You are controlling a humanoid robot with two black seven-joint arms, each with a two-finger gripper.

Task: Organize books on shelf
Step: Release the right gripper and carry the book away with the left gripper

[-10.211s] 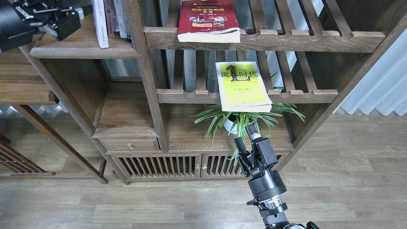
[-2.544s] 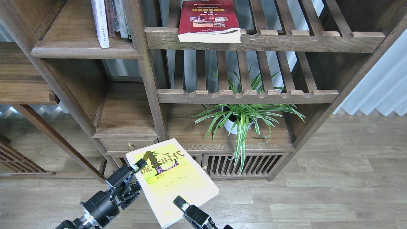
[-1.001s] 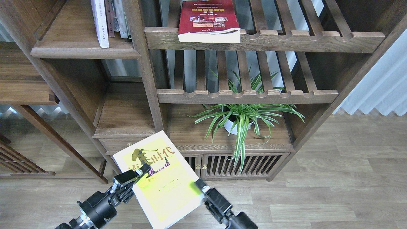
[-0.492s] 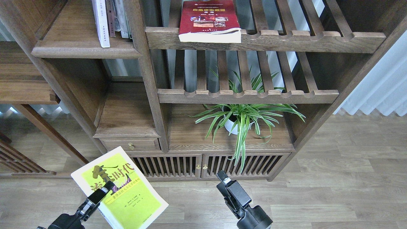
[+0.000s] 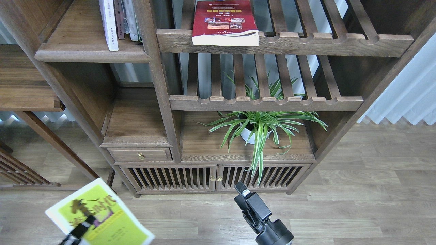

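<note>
Yellow-green book (image 5: 102, 219) is clamped in left gripper (image 5: 83, 224); right gripper (image 5: 242, 194) empty, open or closed unclear.

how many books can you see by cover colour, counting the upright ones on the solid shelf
Yellow-green book, held by the left tool: 1
Dark red book, flat on the top slatted rack: 1
White upright book on the solid shelf: 1
Other upright books beside it, too cropped to separate: at least 2
Total: at least 5
</note>
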